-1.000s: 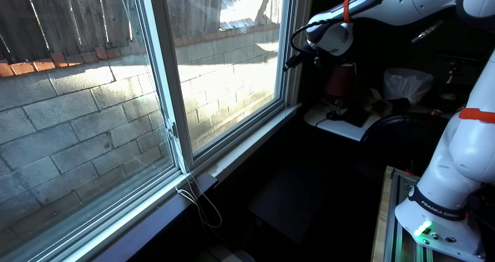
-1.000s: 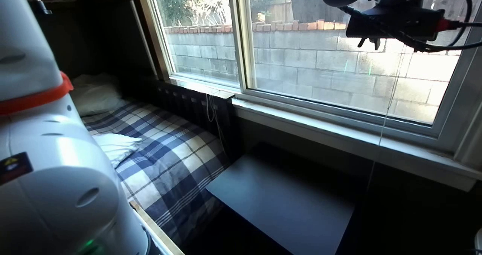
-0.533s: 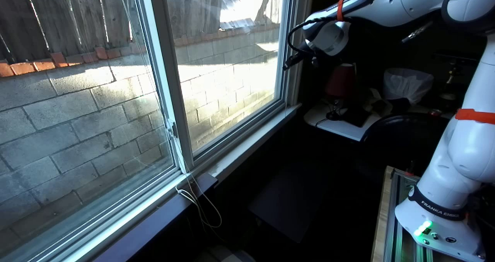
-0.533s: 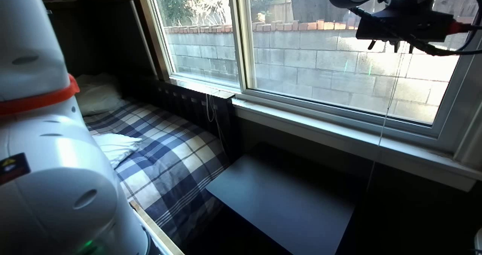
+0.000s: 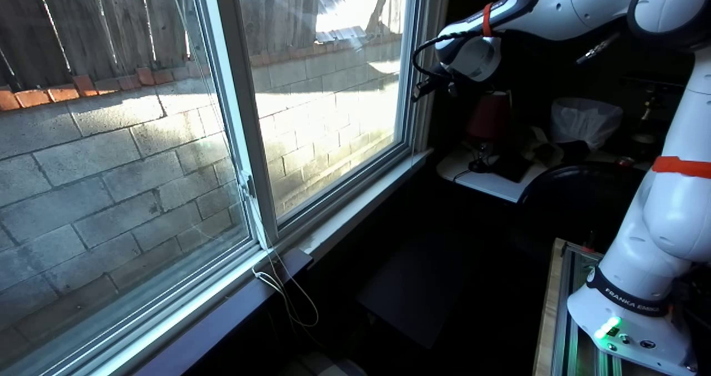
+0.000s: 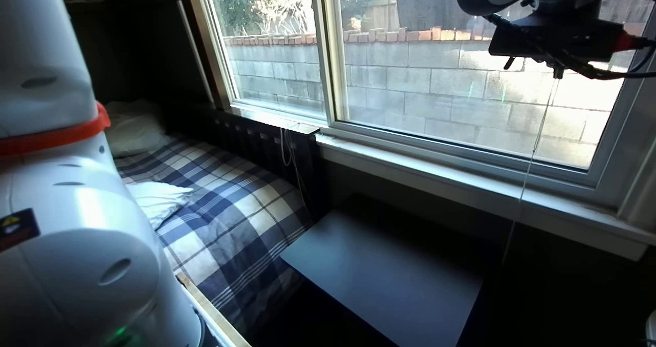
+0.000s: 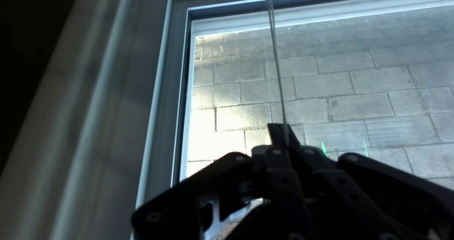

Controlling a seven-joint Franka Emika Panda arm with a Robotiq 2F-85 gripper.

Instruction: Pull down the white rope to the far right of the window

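In an exterior view, the thin white rope (image 6: 544,116) hangs in front of the right pane of the window (image 6: 425,96) and passes below the sill. My gripper (image 6: 558,73) is at its upper visible stretch, with the rope running straight down from the fingertips. From the wrist, the same white rope (image 7: 278,73) leads right into the dark fingertips of my gripper (image 7: 282,132), which are pressed together around it. The rope's part above the gripper is hidden. Seen from elsewhere, my gripper (image 5: 420,91) is close to the far side frame of the window (image 5: 333,109).
Looped cords (image 5: 289,298) dangle by the middle divider. A sill (image 6: 435,170) juts out under the glass, with a dark flat tabletop (image 6: 389,275) below and a plaid bed (image 6: 241,203) beside it. A red lamp (image 5: 491,118) stands on a white table (image 5: 489,184) past the window.
The fingers have come together on the rope. My gripper has gone right and slightly down in an exterior view, and the rope's upper part has shifted right with it.
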